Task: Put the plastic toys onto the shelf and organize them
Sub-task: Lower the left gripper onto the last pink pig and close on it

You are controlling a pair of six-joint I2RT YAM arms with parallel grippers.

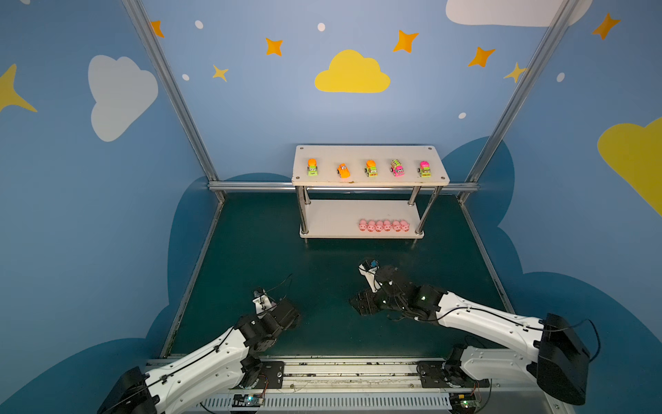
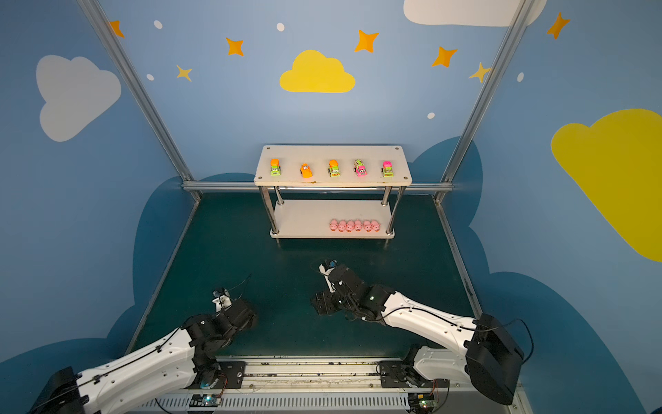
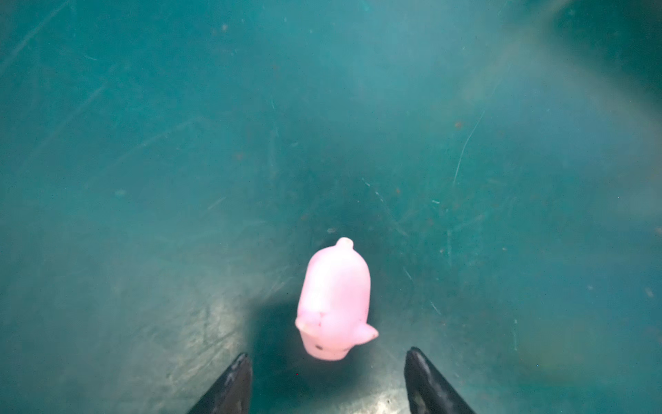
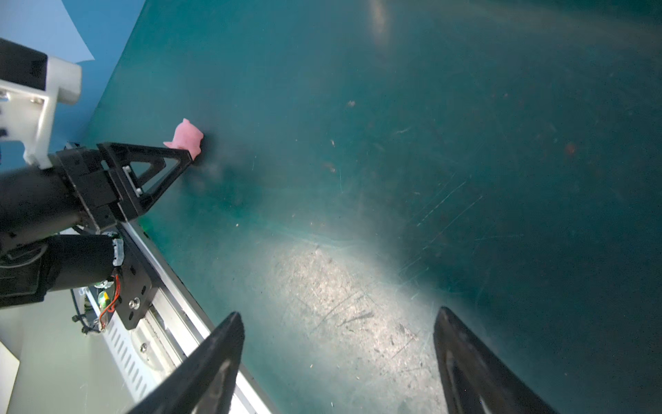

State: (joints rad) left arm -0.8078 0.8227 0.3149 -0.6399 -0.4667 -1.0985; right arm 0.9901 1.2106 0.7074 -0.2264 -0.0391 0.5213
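We judged the stray pig (image 3: 335, 304) light, smooth and slightly squashy, best pinched across its rounded flanks. It sat on the bench (image 3: 143, 143) between the parted fingers of the left gripper (image 3: 327, 353), not yet pinched, while the right gripper (image 4: 339, 311) hung wide and empty. Only the wrist views showed this pig, which the left arm hid in both top views. Those alone showed the shelf (image 1: 322, 222), six pigs (image 1: 383, 225) below and five vehicles (image 1: 370, 168) above.
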